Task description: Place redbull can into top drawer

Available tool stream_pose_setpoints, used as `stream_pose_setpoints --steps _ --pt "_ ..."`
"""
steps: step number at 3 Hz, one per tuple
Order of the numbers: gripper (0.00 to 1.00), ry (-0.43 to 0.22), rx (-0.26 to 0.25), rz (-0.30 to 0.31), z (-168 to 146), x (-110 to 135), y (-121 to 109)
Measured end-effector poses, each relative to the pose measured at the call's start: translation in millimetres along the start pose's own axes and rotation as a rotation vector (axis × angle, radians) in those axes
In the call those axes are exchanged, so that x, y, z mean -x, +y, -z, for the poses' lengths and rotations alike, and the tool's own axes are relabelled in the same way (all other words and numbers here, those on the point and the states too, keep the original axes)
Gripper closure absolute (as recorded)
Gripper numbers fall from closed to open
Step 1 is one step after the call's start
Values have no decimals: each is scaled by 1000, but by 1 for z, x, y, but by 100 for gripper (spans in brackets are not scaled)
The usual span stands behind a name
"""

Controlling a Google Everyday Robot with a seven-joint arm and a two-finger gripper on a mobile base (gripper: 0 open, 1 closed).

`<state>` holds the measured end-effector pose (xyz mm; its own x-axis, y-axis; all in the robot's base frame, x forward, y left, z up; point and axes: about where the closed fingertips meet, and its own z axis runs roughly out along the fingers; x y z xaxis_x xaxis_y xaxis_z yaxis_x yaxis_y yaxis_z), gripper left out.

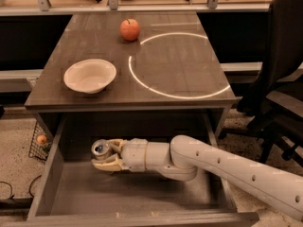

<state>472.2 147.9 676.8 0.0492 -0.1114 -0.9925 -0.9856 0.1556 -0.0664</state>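
Holding: the tool [105, 154] is clamped on the redbull can [99, 148], with one cream finger on the can's far side and one on its near side.
Can location: inside the open top drawer [142, 195], in its left half, below the left stretch of the tabletop's [189, 74] front edge. Whether its base touches the drawer floor cannot be told.
Arm: the arm [227, 167] comes in from the right and lies low across the drawer.
Key relation: the can sits at the tool's leftmost tip with bare drawer floor beneath it. Its shiny top faces sideways toward the camera, so the long axis looks roughly level. The fingers hide the body.
Step, as judged: the can is in the drawer but not yet let go.
Next move calls for: a short lowering, parting the fingers, then backing off rightward along the arm's own line.
Risk: a slim can may roll if released high or tilted.
Elsewhere: bowl [90, 74] near the tabletop's left edge, apple [129, 29] near its far edge.
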Motion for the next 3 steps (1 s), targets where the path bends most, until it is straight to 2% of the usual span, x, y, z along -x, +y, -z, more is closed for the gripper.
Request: stream_pose_setpoints --steps 1,2,3 --pt "100 6 -18 -9 1 -11 -2" --pt "82 5 -16 -8 0 -10 -2" --pt "58 5 -16 -8 0 -10 -2"
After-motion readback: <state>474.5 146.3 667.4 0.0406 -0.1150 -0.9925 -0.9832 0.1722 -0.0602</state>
